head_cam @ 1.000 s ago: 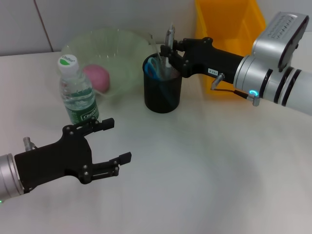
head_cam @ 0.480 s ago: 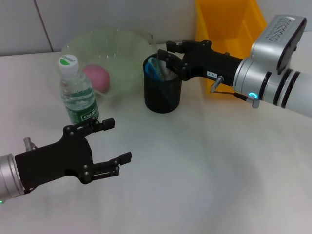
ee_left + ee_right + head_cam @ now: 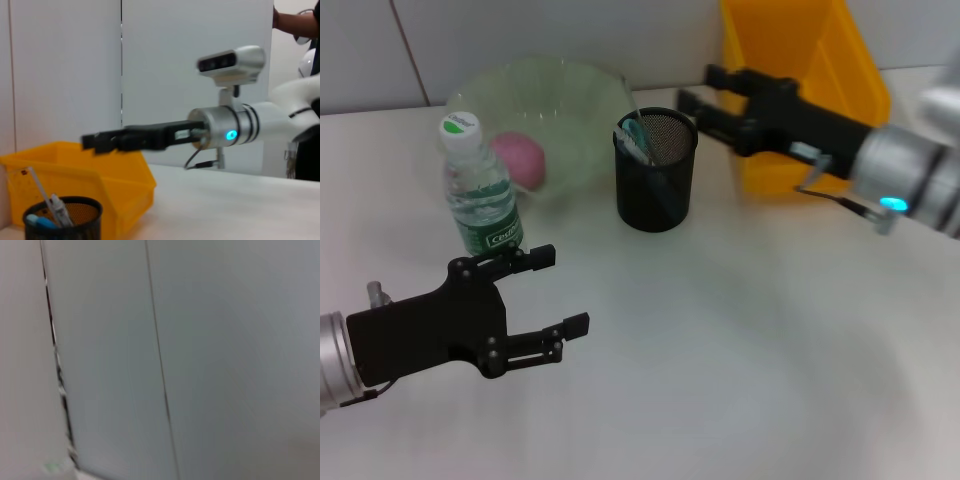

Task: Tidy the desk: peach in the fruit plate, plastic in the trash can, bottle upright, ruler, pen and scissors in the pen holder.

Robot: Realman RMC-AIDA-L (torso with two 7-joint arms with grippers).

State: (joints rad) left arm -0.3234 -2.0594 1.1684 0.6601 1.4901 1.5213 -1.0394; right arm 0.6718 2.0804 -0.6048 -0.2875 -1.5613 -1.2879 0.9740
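Right gripper (image 3: 698,88) seen above and just right of pen holder (image 3: 655,185), in front of yellow bin (image 3: 800,60); fingers spread, nothing held. Left gripper (image 3: 560,290) held low over desk (image 3: 740,350), fingers apart, empty. Bottle (image 3: 475,190) upright beside plate (image 3: 570,100); peach (image 3: 518,160) inside plate.
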